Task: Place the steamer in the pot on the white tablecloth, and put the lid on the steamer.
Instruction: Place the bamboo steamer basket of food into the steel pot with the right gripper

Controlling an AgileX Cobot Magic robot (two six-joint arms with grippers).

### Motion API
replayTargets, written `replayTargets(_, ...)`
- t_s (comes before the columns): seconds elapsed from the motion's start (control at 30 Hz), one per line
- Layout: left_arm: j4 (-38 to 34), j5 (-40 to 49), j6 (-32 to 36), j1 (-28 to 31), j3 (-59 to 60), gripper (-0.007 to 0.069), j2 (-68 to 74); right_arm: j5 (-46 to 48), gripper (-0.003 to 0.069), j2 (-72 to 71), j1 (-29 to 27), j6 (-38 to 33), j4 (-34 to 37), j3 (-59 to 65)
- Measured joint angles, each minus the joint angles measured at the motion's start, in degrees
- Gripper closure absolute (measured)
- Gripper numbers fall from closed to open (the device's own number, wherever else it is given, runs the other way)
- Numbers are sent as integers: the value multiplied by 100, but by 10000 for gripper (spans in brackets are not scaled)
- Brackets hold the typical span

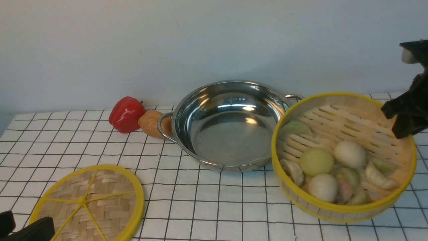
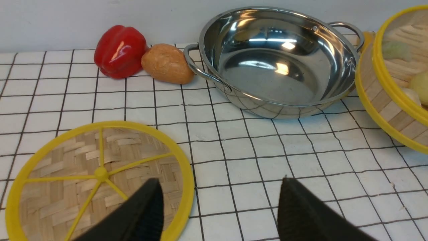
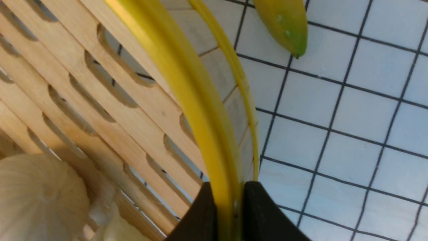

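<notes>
Currently the right gripper (image 3: 229, 204) pinches the steamer (image 1: 354, 124) by its yellow rim. One finger is inside the wall and one outside, jaws narrow and closed on the rim. In the front view this grip sits at the steamer's far right edge.

The steamer is at the right of the white tablecloth (image 1: 214, 207), tilted with the gripped side high and the near-left side low. I cannot tell whether the low edge touches the cloth. The dumplings and buns (image 1: 334, 170) are gathered on the lower half of the slatted floor.

The steamer's left rim is just beside the right handle of the pot (image 1: 230, 134) and overlaps it in my front view. The pot stands upright mid-table with nothing in it.

A red pepper (image 1: 125, 113) and a brown potato-like thing (image 1: 149, 123) lie off the pot's left handle, the latter touching or nearly touching it. A yellow-green fruit (image 3: 284, 23) lies on the cloth outside the steamer's wall, near the gripped edge.

The lid (image 1: 100, 207) lies flat at the near left, well apart from the pot, with bare cloth between them.

The left gripper (image 2: 219, 182) hangs at the near-left edge, jaws wide and holding nothing. One finger (image 2: 143, 214) is over the lid's rim.
</notes>
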Motion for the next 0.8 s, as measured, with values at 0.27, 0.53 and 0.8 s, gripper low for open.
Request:
replayTargets(0.27, -28, -5, 95, 0, -4, 193, 33, 0, 561, 0, 194, 0, 15, -54)
replayTargets(0.53, -132, -12, 173, 0, -4, 193, 38, 101, 560, 396, 886, 96, -108, -975)
replayTargets(0.8, -132, 179, 185, 0, -4, 193, 38, 84, 560, 1538, 1354, 297, 117, -2451)
